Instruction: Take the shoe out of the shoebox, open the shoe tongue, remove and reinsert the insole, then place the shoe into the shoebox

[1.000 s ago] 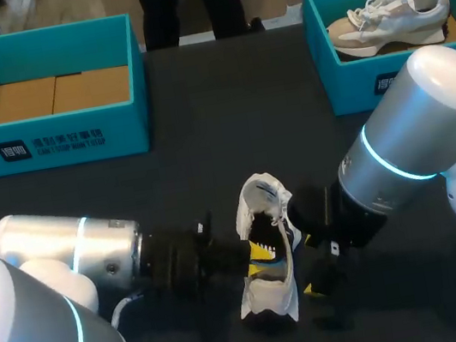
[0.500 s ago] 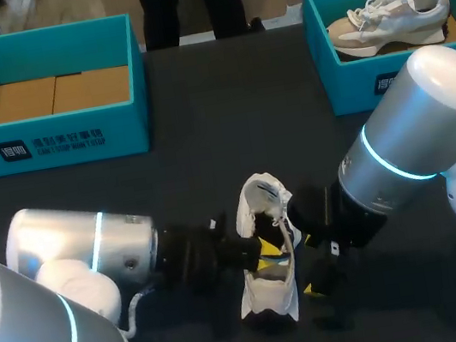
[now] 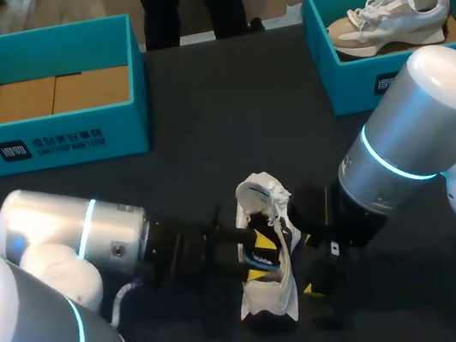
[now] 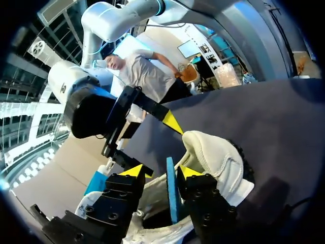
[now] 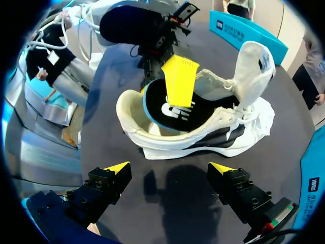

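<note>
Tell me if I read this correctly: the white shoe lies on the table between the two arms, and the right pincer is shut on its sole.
Not quite. The white shoe does lie on the table between the two arms, but the right pincer is open. In the right wrist view its fingers stand wide apart, short of the sole and touching nothing.

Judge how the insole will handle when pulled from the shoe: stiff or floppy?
Probably floppy: the insole is thin and curves up out of the heel. Likely light too, given how thin it is. The shoe may drag along, since the open right claw is clear of it.
</note>
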